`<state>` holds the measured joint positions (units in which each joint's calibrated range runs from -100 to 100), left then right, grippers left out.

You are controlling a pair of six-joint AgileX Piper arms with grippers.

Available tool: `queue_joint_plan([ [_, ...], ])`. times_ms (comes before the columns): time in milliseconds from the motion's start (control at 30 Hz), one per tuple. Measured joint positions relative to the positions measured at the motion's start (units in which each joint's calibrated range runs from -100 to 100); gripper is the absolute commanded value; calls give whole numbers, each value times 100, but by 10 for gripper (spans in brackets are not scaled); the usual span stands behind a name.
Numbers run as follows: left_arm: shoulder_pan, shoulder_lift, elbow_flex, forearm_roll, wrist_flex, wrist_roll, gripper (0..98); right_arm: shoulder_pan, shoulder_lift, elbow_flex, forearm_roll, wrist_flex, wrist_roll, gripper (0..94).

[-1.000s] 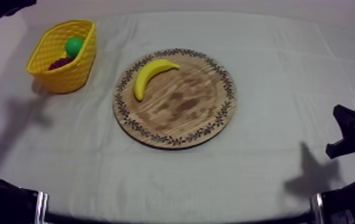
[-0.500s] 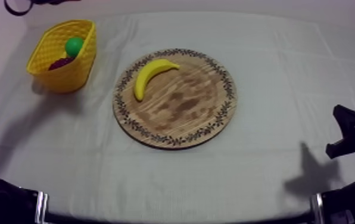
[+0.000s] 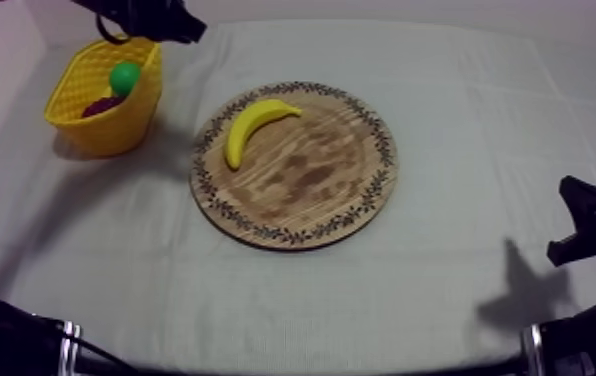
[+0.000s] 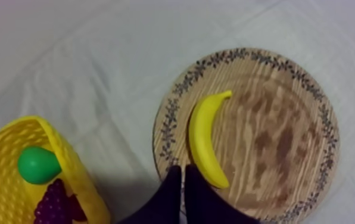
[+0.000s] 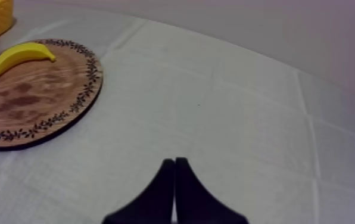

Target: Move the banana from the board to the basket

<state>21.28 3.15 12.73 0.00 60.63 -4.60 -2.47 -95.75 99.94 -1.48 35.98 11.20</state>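
The jaws of both grippers are closed on nothing. The left gripper (image 4: 183,173) has its two black fingers pressed into a narrow wedge, and in the top view its arm hangs at the far side of the basket. The right gripper (image 5: 174,162) is closed the same way, low over bare cloth, well apart from the board.

The grey-white tablecloth (image 3: 442,90) bears a round wooden board with a patterned rim (image 3: 312,180) near its middle. A yellow woven plastic basket (image 3: 112,130) stands apart from it on the left.

The basket holds a green toy pear (image 3: 124,77) and a dark purple bunch of toy grapes (image 3: 100,104) beside it.

The curved yellow toy banana (image 3: 247,125) lies flat on the basket side of the board. Its long axis runs aslant. One end points toward the far rim, the other toward the left rim, and its curve bulges toward the basket.
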Motion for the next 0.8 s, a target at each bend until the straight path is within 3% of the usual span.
queue_joint_plan([
  [533,265,870,-178,0,-311,69,27,0,0,0,0,0,0,3],
  [700,289,891,-38,0,-491,101,412,0,0,0,0,0,0,3],
  [800,301,891,139,0,-619,104,583,0,0,0,0,0,0,3],
])
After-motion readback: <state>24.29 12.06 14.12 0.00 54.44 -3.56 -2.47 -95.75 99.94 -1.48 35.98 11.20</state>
